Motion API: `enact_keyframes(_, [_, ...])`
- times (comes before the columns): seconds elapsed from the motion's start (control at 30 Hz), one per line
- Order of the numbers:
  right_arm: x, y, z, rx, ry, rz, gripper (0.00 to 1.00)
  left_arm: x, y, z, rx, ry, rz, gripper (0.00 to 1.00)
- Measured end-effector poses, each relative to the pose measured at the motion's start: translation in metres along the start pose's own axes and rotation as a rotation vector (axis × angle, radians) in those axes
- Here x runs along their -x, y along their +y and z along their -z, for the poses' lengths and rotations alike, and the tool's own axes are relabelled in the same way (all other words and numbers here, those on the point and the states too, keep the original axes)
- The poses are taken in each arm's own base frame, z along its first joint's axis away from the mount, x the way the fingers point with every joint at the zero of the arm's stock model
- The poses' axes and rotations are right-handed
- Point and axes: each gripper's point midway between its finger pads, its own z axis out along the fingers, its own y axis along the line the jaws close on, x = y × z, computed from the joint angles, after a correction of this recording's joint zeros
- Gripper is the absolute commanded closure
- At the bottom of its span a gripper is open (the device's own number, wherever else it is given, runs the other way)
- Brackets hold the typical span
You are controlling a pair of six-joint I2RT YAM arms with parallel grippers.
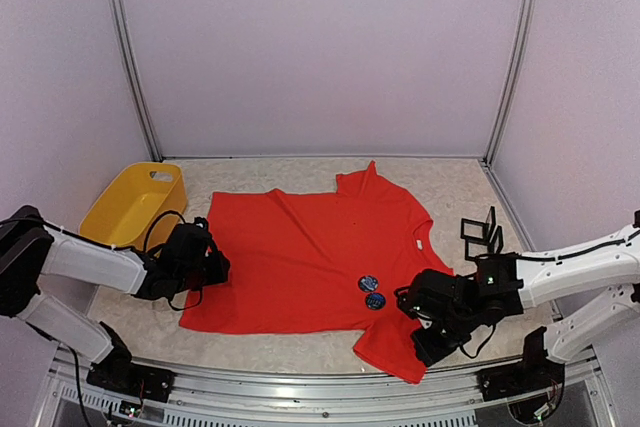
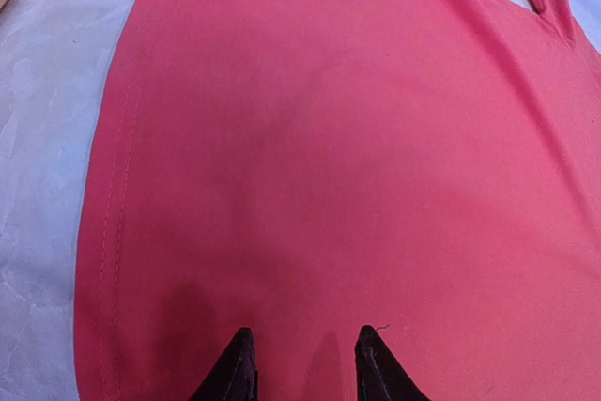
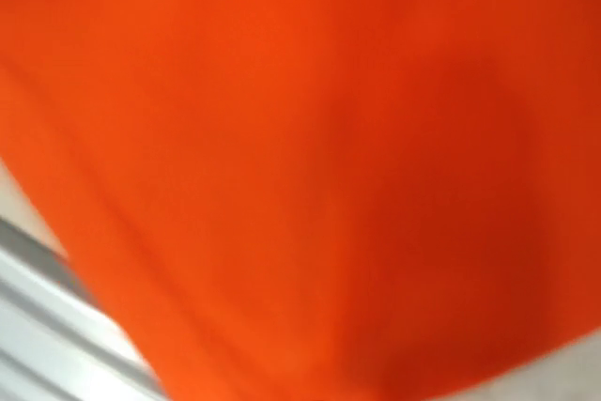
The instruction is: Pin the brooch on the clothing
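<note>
The clothing (image 1: pixel 300 247), a bright red T-shirt, lies spread flat on the table. Two small round dark-blue brooches (image 1: pixel 368 282) (image 1: pixel 375 300) rest on it near its right side, close together. My left gripper (image 1: pixel 217 269) hovers at the shirt's left edge. In the left wrist view the left gripper (image 2: pixel 305 337) is open, with only the red clothing (image 2: pixel 329 157) under its dark fingertips (image 2: pixel 239 363). My right gripper (image 1: pixel 406 303) sits just right of the brooches, over the shirt's near right part. The right wrist view shows mostly blurred red clothing (image 3: pixel 310 157) very close up; its fingers are hidden.
A yellow bin (image 1: pixel 135 202) stands at the back left beside the shirt. A small black frame stand (image 1: pixel 481 233) is at the right, behind the right arm. Metal posts and white walls close in the table; a rail (image 1: pixel 300 387) runs along the near edge.
</note>
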Motion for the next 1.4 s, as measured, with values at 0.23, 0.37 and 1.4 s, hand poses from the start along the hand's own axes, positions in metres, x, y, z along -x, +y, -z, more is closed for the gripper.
enact_keyframes(0.23, [0.135, -0.040, 0.049, 0.003, -0.332, -0.026, 1.00, 0.030, -0.022, 0.016, -0.049, -0.073, -0.025, 0.64])
enact_keyframes(0.37, [0.225, -0.099, 0.069, -0.080, -0.494, -0.051, 1.00, 0.089, -0.033, 0.001, -0.038, -0.135, -0.017, 0.64])
enact_keyframes(1.4, [0.394, -0.286, -0.003, -0.254, -0.550, -0.102, 1.00, 0.150, 0.010, -0.159, 0.031, -0.046, 0.032, 0.65])
